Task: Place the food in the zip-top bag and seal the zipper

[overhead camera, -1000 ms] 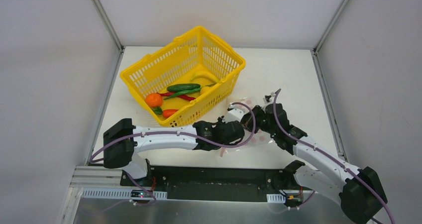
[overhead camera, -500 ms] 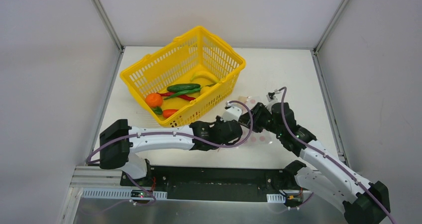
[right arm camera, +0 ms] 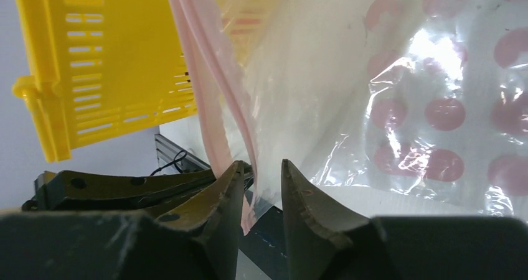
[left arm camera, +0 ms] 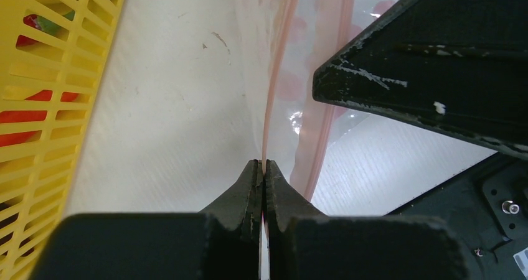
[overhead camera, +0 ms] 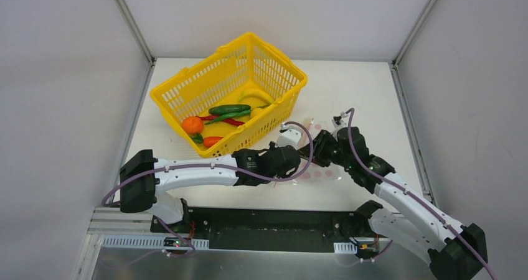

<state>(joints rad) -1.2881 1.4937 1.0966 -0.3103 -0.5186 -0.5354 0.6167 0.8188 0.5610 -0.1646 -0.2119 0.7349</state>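
Left fingers (left arm camera: 246, 190) are pressing together, pinching one pink zipper (left arm camera: 272, 99) lip of the zip-top bag (right arm camera: 445, 115), which is lifting off the surface (overhead camera: 367, 93) at its mouth, between both arms and beside the basket (overhead camera: 193, 78). Right fingers (right arm camera: 305, 196) are closing around the other lip (not yet clamping). Food (overhead camera: 228, 109) is sitting in the basket. Risk: thin film slipping free, so the mouth is collapsing before loading.
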